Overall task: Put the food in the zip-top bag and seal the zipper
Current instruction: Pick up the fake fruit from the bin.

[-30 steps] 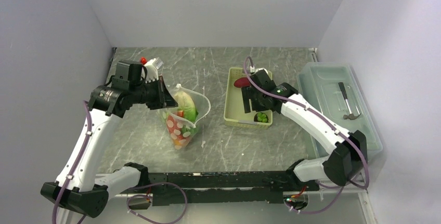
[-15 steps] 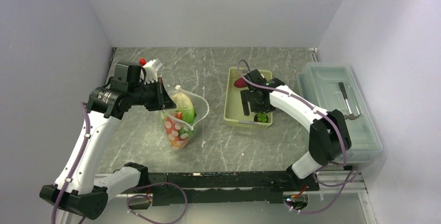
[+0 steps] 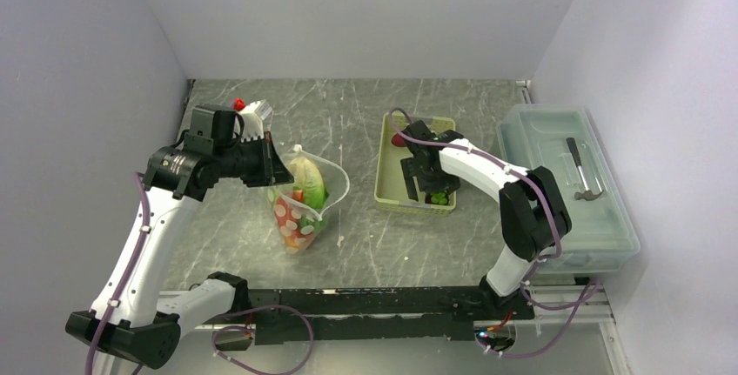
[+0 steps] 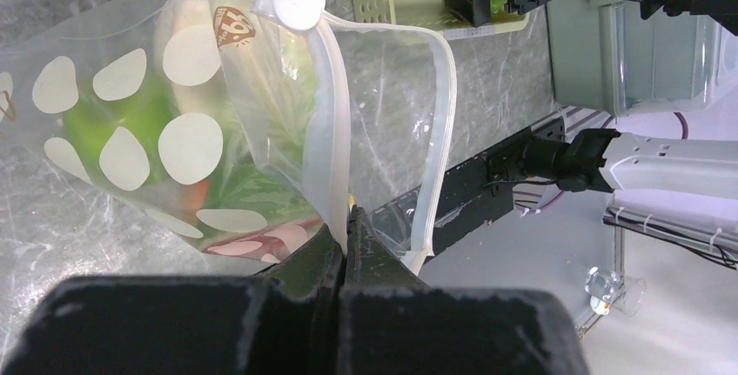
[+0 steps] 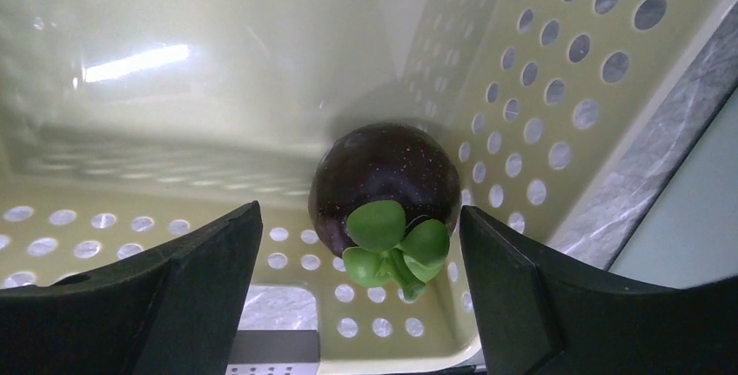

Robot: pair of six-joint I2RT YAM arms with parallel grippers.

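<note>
The dark round fruit [image 5: 385,188] (probably smooth, light, apt to roll) sits at the basket's [image 5: 540,131] near end, right of desk centre; best gripped across its middle. The right gripper [image 5: 358,249] is spread astride it; the left gripper [image 4: 346,236] pinches the floppy zip-top bag [image 4: 130,131] by its rim.

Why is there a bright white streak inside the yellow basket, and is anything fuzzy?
Right wrist view: that streak is glare on the shiny floor of the basket; the dark fruit is sharp, and the near fingers are dark silhouettes. Left wrist view: the left end effector is a dark, fuzzy mass, while the dotted bag is crisp. Top view: even light, faint shadows.
</note>
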